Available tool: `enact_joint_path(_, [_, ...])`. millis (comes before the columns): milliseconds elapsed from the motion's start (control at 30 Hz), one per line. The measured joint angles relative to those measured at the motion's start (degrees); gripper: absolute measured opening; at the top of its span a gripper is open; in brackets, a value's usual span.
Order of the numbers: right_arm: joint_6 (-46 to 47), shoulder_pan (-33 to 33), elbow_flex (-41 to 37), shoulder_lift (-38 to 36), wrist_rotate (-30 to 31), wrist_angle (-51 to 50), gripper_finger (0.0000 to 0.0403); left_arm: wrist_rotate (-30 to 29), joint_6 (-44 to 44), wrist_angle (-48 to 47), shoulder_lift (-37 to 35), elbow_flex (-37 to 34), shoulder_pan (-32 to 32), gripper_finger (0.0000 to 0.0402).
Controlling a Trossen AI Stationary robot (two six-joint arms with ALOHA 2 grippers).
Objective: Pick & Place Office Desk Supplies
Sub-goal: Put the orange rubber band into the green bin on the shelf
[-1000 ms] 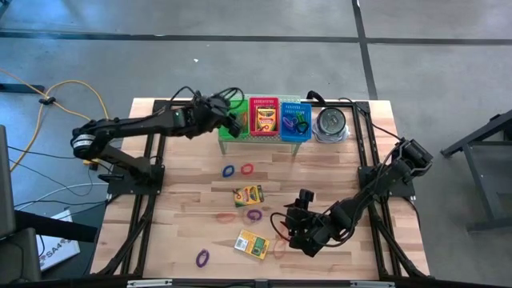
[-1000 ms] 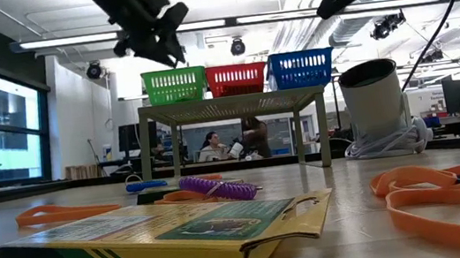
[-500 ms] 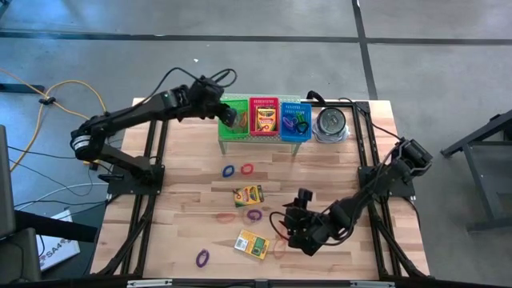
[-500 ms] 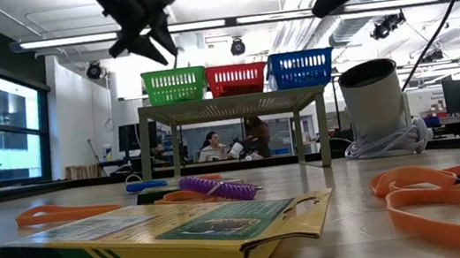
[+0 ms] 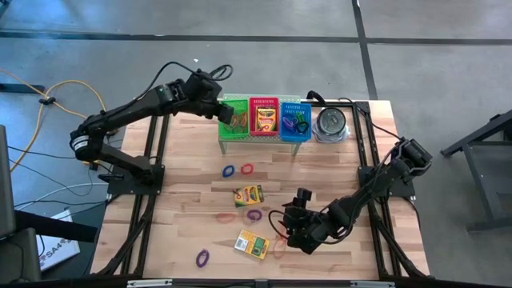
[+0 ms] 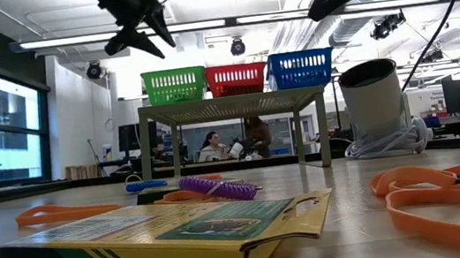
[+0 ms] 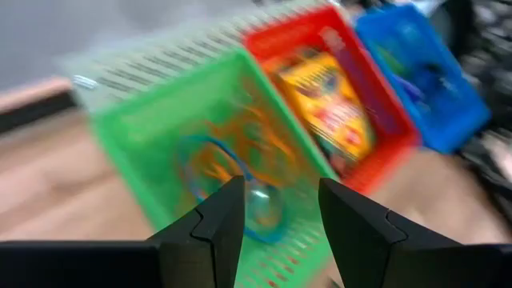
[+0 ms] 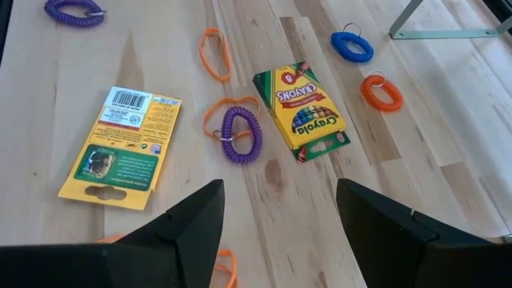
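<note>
On the table — flat yellow-green crayon box (image 8: 306,109), purple coiled band (image 8: 240,134), both hands (image 7: 276,232) (image 8: 280,240) spread, empty.

Three mesh baskets sit in a row at the upper middle of the high view: green (image 5: 233,116), red (image 5: 264,117) and blue (image 5: 295,120). The red one holds a yellow crayon box (image 7: 332,104); in the blurred left wrist view the green one seems to hold orange and blue loops (image 7: 232,172). On the pale wood table (image 8: 96,48), a yellow-and-green crayon box (image 8: 301,110) shows rainbow crayons, another box (image 8: 120,146) shows a barcode, and coils lie purple (image 8: 239,134), orange (image 8: 381,92) and blue (image 8: 352,46).
</note>
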Motion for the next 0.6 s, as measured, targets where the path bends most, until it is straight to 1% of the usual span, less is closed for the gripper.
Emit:
enact_joint_path(67, [-0.04,0.0,0.0,0.0,0.02,0.02,0.0231,5.34,-0.15,0.07,-0.44,0.49,-0.09,0.0156])
enact_joint_path(167, [-0.04,0.0,0.0,0.0,0.02,0.0,0.0231,15.45,0.48,-0.19,-1.45,0.73,-0.84,0.0156])
enact_joint_path(200, [-0.04,0.0,0.0,0.0,0.03,-0.01,0.0231,17.42,1.65,-1.15,-1.69,0.73,-1.63,0.0156])
enact_joint_path(233, [-0.05,0.0,0.0,0.0,0.04,-0.02,0.0231,18.03,3.11,-2.77,-1.84,0.73,-2.7,0.0156])
enact_joint_path(333, [-0.07,0.0,0.0,0.0,0.06,-0.02,0.0231,16.73,4.94,-11.01,-1.86,0.69,-7.21,0.0156])
enact_joint_path(467, [-0.04,0.0,-0.02,0.0,0.08,-0.01,0.0231,10.29,4.95,-21.05,-1.88,-1.16,-15.04,0.0156])
enact_joint_path(533, [0.27,0.0,-0.02,0.0,0.11,0.0,0.0231,7.66,4.86,-23.41,-1.88,-3.25,-20.04,0.0156])
enact_joint_path(600, [0.46,0.0,-0.02,0.01,0.13,0.02,0.0231,6.51,4.88,-23.42,-1.86,-5.9,-25.41,0.0156])
